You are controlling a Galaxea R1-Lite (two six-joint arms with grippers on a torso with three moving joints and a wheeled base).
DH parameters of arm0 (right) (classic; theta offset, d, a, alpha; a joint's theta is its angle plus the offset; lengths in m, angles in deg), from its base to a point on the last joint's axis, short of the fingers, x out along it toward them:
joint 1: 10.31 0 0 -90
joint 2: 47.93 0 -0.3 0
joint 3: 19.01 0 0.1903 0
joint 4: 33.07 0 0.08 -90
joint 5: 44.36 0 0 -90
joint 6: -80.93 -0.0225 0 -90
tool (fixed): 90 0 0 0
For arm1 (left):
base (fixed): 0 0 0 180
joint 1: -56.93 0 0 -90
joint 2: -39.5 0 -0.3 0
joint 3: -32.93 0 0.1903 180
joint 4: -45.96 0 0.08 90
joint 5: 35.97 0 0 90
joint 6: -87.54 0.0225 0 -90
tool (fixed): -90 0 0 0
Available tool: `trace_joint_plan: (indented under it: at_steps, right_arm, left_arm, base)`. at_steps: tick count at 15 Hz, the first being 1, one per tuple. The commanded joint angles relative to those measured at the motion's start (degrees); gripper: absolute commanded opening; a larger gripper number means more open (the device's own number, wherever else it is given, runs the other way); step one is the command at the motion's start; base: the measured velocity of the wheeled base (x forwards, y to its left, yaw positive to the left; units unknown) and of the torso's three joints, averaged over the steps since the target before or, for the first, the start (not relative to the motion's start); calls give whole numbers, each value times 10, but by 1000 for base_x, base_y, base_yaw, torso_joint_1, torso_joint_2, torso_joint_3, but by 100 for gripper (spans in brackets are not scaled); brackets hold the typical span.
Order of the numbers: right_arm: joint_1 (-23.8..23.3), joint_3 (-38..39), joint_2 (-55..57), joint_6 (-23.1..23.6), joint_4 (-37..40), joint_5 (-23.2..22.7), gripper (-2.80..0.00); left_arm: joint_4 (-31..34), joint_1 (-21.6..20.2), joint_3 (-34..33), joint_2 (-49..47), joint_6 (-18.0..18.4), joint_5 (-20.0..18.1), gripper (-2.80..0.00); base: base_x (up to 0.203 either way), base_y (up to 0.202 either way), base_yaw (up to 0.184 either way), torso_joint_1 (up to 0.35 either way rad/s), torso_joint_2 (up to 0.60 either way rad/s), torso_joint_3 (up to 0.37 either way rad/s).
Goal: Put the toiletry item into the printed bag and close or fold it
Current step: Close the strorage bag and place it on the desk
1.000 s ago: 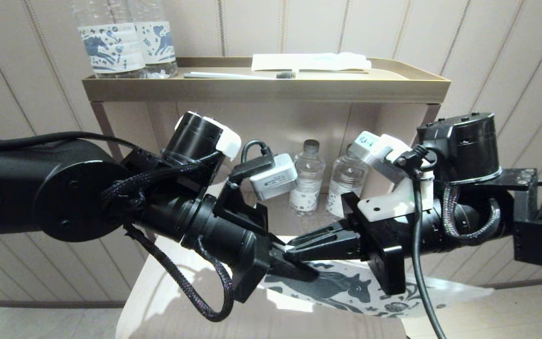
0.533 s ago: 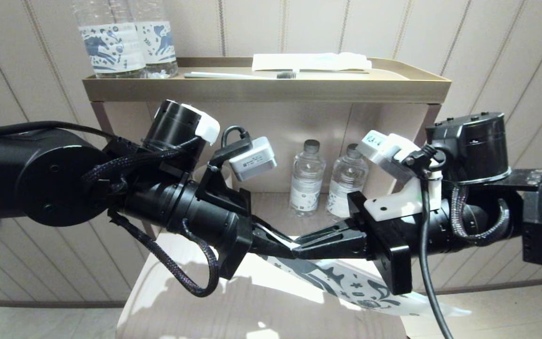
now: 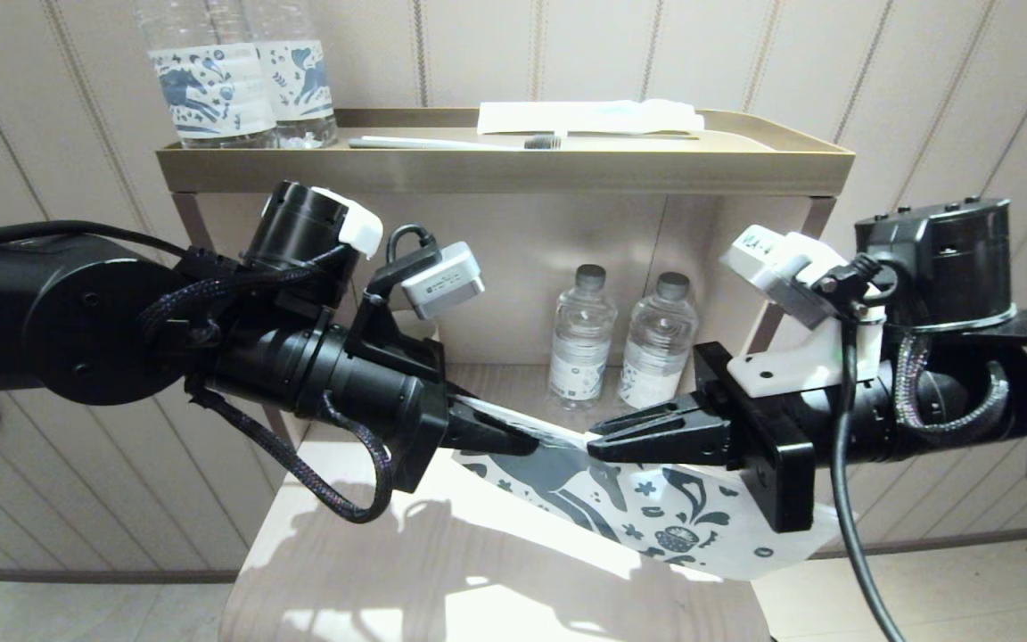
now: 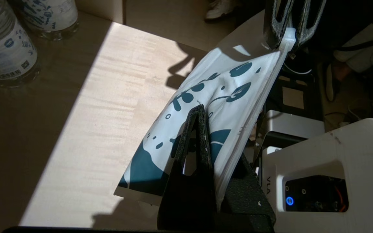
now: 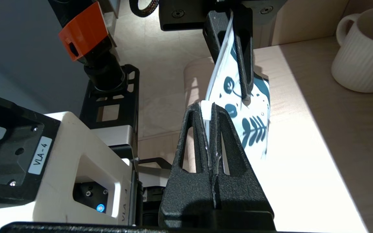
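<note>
The two black arms fill the middle of the head view, reaching in from the left and right edges toward each other above a pale wooden table (image 3: 496, 588) in the lower centre. Behind them, across the upper part of the frame, stands a brass-coloured shelf unit (image 3: 505, 169) whose top tray carries two clear bottles with horse-print labels (image 3: 237, 80) at the upper left, a thin toothbrush (image 3: 451, 142) and a flat white packet (image 3: 589, 116) toward the upper centre. Two small water bottles (image 3: 620, 343) stand in the open compartment below, in the centre of the frame. The printed bag (image 3: 647, 508) hangs in the air between the arms, lower centre-right, its long body sloping down to the right over the table's edge. The left gripper (image 3: 513, 441) has its fingers pinched together on the bag's upper edge at the left end, and the right gripper (image 3: 607, 439), just beside it to the right, is likewise clamped tight on that same edge; the right wrist view shows the sealing strip caught between its fingers (image 5: 202, 142). A ribbed white mug (image 5: 364, 48) sits in the upper right of that view. The comb cannot be made out in any view.
</note>
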Motion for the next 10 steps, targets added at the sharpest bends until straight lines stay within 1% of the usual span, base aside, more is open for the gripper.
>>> trace_joint_plan:
  at_steps: [1,8,10]
  right_arm:
    - [-12,2,-5,5,-2,-2,-280]
    - [-93,-2,-16,42,-4,-6,-280]
    - [-96,-3,-14,43,-4,-6,-280]
  left_arm:
    - [2,-9,0,2,1,-3,-280]
    - [6,-48,-27,41,2,-3,-280]
    - [6,-61,-38,55,3,-3,-280]
  base:
    - [0,0,0,0,0,0]
    - [0,0,0,0,0,0]
    - [0,0,0,0,0,0]
